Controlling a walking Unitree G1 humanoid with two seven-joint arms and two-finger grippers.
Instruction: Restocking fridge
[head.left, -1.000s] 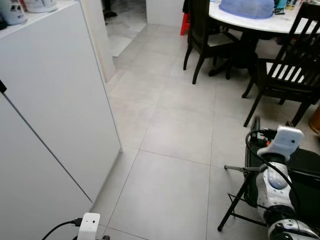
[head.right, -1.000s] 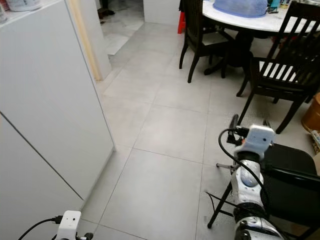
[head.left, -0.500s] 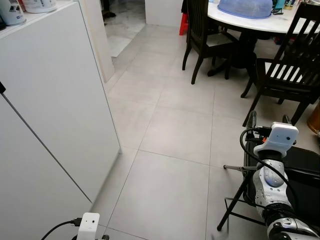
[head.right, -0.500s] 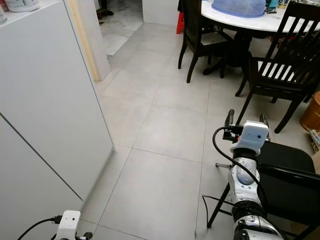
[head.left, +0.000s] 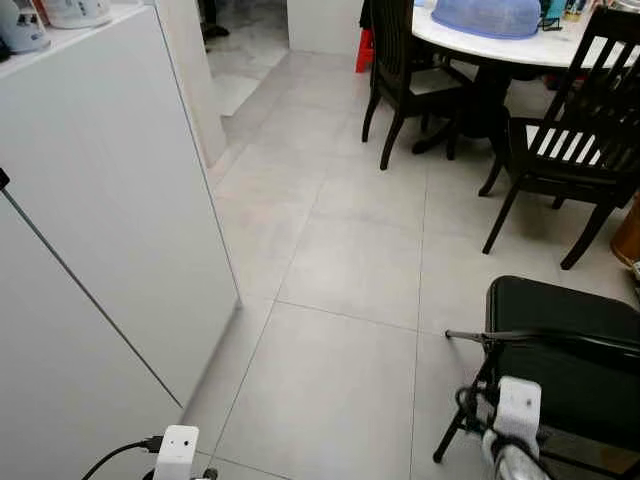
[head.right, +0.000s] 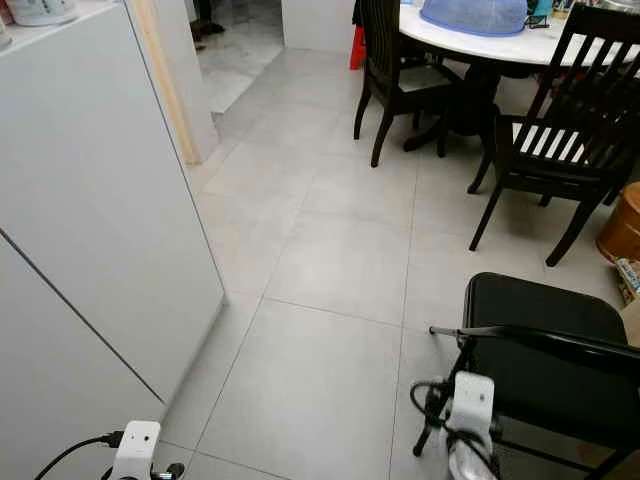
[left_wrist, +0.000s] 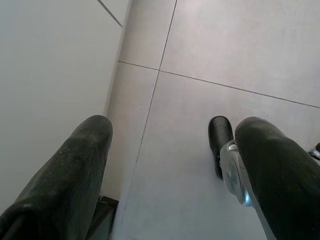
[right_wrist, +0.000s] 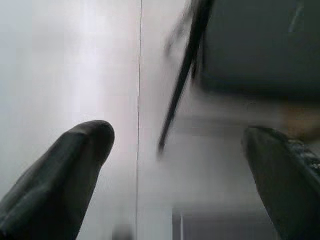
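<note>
The white cabinet (head.left: 100, 200) stands shut on my left, a thin seam running between its two doors. My left arm hangs low beside it, its wrist camera (head.left: 178, 445) at the bottom edge of the eye views. In the left wrist view, the left gripper (left_wrist: 175, 130) is open over the floor tiles, with the cabinet's white side (left_wrist: 50, 75) next to it. My right wrist (head.left: 515, 410) sits low in front of a black folding chair (head.left: 560, 330). The right gripper (right_wrist: 177, 135) is open and holds nothing, in a blurred wrist view.
A round white table (head.left: 520, 40) with a blue food cover (head.left: 490, 15) stands at the far right among dark wooden chairs (head.left: 570, 150). Tubs sit on top of the cabinet. Grey tiled floor (head.left: 340, 250) stretches ahead to a doorway.
My right arm has dropped from in front of the folding chair to the bottom edge of the eye views. The left arm has stayed still.
</note>
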